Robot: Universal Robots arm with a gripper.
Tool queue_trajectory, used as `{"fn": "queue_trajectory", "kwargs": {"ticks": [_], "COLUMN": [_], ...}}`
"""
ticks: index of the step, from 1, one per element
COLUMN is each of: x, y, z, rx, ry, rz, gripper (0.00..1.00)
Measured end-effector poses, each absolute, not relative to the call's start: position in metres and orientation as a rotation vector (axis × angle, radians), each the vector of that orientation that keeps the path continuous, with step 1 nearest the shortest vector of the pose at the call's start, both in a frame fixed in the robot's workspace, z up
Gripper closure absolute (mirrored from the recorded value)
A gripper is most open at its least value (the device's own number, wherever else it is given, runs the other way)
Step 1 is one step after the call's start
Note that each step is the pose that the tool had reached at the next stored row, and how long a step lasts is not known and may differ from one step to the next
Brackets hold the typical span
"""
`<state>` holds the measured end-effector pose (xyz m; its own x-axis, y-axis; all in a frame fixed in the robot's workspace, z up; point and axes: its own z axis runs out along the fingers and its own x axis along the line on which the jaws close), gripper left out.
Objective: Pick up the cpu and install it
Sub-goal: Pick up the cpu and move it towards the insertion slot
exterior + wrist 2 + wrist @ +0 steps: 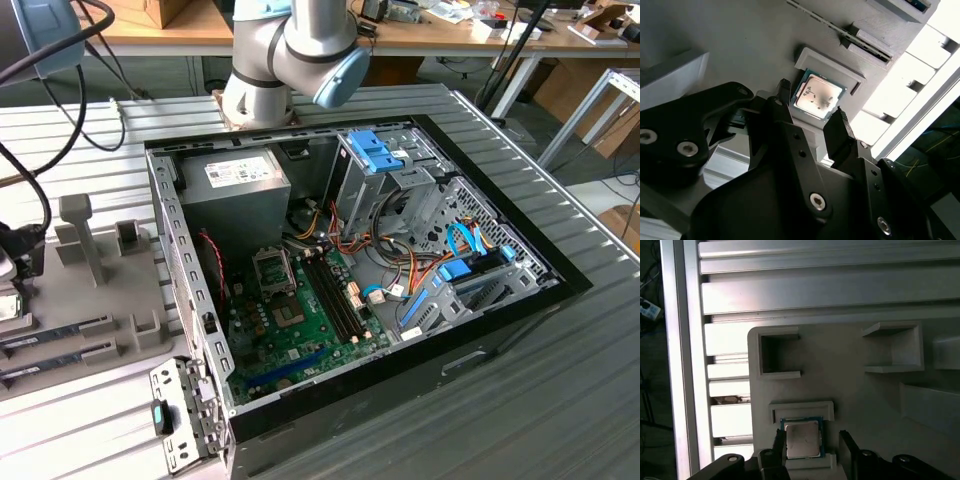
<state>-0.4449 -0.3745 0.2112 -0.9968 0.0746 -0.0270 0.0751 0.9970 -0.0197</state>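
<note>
Holding the gripper (812, 102) wide above the cpu (819, 96), with two black fingers (840, 132) set one off each of two opposite sides of the chip and spanning more than its width. Gripping nothing: leaving a gap between the right finger and the chip in the first wrist view. Not managing to tell whether the fingertips are level with the chip or above it.

Looking at one cpu: small, flat and square, with a pale silvery metal top catching the light, faint marks on it, and a thin dark green border around the metal. Lying flat in a shallow framed recess of a pale grey fixture (865, 405), near the fixture's edge that borders the ribbed metal table (730, 305). Counting two open square pockets (775, 355) moulded into the same fixture in the first wrist view, both farther from the gripper than the cpu's recess.

Pointing the fingers down at the fixture's face. Standing one arm base (290, 50), grey with a blue cap, at the table's far edge in the exterior view, behind one open computer case (170, 230) holding one green board (300, 330) and one grey power supply box (235, 185).
</note>
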Motion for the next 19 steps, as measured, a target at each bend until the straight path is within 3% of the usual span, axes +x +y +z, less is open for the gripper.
{"fn": "queue_trajectory", "kwargs": {"ticks": [13,15,16,19], "x": [-0.4483,-0.4483,-0.4483,-0.4485], "y": [-0.3745,-0.3745,-0.3745,-0.375], "z": [0.2025,0.2025,0.2024,0.202], "rx": [0.116,0.116,0.116,0.115], "ry": [3.113,3.113,3.113,3.113], "rz": [-0.032,-0.032,-0.032,-0.032], "gripper": [0.46,0.45,0.38,0.38]}}
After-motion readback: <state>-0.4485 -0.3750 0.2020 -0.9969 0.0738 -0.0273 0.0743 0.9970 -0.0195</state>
